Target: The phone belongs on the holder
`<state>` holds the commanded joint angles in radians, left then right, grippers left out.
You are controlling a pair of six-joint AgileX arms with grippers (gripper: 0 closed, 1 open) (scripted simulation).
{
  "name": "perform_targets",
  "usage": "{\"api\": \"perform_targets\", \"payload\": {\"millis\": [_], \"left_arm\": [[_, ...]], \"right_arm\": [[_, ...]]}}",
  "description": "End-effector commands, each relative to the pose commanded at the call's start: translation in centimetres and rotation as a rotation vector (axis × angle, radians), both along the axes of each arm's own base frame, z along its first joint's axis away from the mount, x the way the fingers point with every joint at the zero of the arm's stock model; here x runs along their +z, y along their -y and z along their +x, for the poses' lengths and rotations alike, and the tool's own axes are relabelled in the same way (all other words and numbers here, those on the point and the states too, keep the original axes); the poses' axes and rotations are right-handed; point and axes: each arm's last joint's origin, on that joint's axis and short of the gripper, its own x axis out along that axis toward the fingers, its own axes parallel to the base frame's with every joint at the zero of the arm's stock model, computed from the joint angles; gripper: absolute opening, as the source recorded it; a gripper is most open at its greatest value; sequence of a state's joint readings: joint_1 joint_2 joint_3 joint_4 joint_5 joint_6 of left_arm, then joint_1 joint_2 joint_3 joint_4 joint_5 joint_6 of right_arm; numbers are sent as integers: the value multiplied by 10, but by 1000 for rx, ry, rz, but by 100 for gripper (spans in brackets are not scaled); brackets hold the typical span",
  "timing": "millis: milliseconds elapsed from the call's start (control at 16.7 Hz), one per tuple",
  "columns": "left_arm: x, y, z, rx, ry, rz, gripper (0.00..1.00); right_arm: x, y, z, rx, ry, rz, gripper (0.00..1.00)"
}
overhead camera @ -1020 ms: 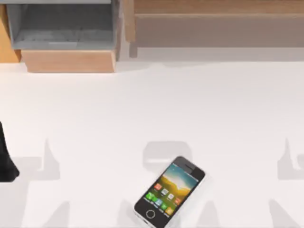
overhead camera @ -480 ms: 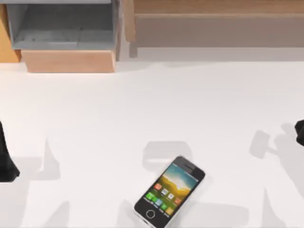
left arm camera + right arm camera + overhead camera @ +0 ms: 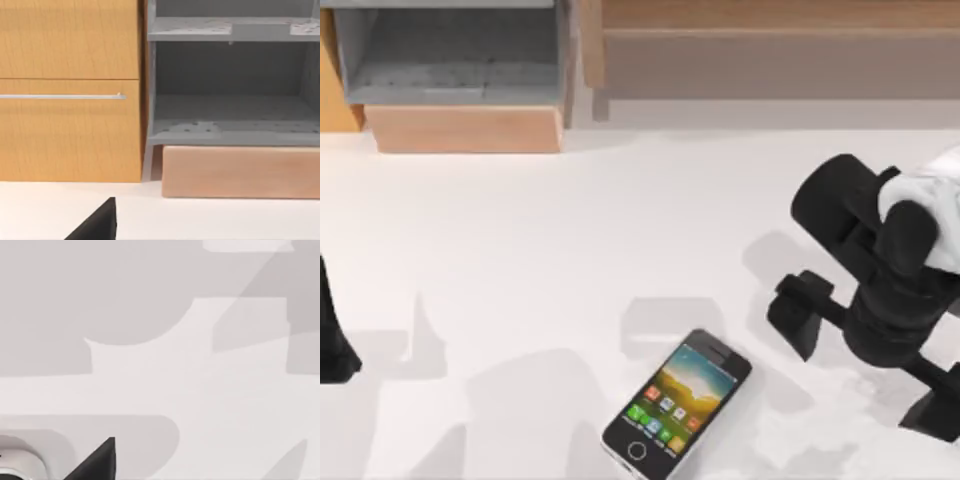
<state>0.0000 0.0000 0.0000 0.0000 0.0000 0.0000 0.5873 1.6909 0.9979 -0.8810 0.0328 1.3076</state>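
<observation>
The phone [image 3: 677,405] lies flat on the white desk [image 3: 570,250], screen up, in the lower middle of the top view. It is turned at an angle, its round home button toward the lower left and its earpiece end toward the upper right. The screen shows an orange-yellow wallpaper above rows of green and orange icons. Nothing touches the phone.

The right tool [image 3: 865,362] is at the right side of the top view, above the desk and to the right of the phone, apart from it. Its two black fingers [image 3: 800,312] stand spread wide with nothing between them, one toward the phone and the other near the lower right corner of the frame. The black arm body and a white part of the arm sit just above it at the right edge. In the right wrist view a rounded white-silver corner of the phone [image 3: 20,460] shows at the lower left of the frame.

The left arm is parked at the left edge of the top view; whether the left tool is open or closed cannot be told.

Along the top of the frame stands a wooden cabinet with a grey open shelf [image 3: 450,60]; the left wrist view shows its wooden drawer front [image 3: 70,90] beside that shelf [image 3: 230,100].
</observation>
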Motion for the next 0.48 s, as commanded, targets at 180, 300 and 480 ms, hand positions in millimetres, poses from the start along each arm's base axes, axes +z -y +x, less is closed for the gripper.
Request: {"api": "perform_targets", "payload": {"millis": [180, 300, 480], "left_arm": [[0, 0, 0, 0, 0, 0, 100], [0, 0, 0, 0, 0, 0, 100], [0, 0, 0, 0, 0, 0, 100]], "right_arm": [[-9, -56, 9, -19, -69, -55, 100], [-5, -91, 10, -14, -61, -51, 100], [11, -130, 4, 7, -20, -7, 100]]}}
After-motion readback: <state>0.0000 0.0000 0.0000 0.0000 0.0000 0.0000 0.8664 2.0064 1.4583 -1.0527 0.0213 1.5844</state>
